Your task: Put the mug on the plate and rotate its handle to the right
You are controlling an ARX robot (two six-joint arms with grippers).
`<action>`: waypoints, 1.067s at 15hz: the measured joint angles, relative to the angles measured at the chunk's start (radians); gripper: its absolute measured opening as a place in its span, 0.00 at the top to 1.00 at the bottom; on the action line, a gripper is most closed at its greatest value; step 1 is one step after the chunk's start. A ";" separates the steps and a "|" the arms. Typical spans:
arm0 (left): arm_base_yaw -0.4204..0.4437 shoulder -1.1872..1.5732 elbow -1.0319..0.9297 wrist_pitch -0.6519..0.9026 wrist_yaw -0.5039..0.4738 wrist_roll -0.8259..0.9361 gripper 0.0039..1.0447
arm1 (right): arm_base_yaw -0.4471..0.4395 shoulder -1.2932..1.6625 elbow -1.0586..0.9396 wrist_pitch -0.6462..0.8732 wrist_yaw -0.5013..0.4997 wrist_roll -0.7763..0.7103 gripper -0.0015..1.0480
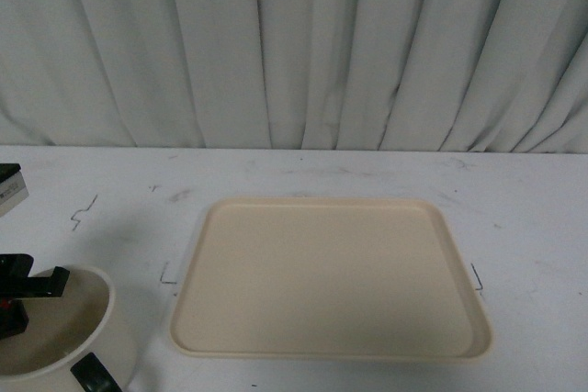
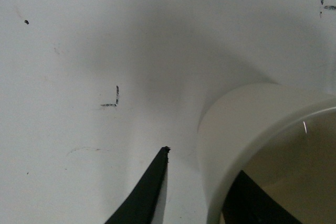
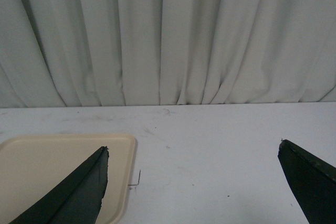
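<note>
The job has hardly begun. The flat beige plate with round corners and a low rim (image 1: 326, 282) lies on the white table (image 1: 524, 227), and nothing is on it. The cream-white mug (image 1: 64, 332) is not on the plate. It is off to the left of the plate, near the plate's front left corner and not touching it. Only its open top and a bit of its side show, so no picture on it can be seen. The mug stands on the table.

The left gripper (image 1: 20, 289) is at the mug's rim, on the far side, toward the curtain. In the left wrist view one black finger (image 2: 149, 192) is outside the mug's wall and the other is inside the cup. A strip of table shows between the outside finger and the wall. So the gripper is not squeezing the mug yet and just sits around its wall.

The shiny black loop handle (image 1: 95, 375) sticks out toward the robot more than toward the plate.

The right gripper (image 3: 192, 148) is spread wide and holds nothing. It is to the right of the plate, over the table.

I think almost everything is left to do. The mug needs a firm hold, a ride over to the plate and a soft landing there. Then it must turn until the handle points right.
</note>
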 joint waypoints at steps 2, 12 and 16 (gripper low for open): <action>0.000 -0.005 0.013 -0.019 0.000 0.001 0.91 | 0.000 0.000 0.000 0.000 0.000 0.000 0.06; -0.369 0.283 0.640 -0.281 -0.013 0.036 0.98 | 0.000 0.000 0.000 0.000 0.000 0.000 0.06; -0.449 0.362 0.682 -0.289 0.015 0.054 0.98 | 0.000 0.000 0.000 0.000 0.000 0.000 0.06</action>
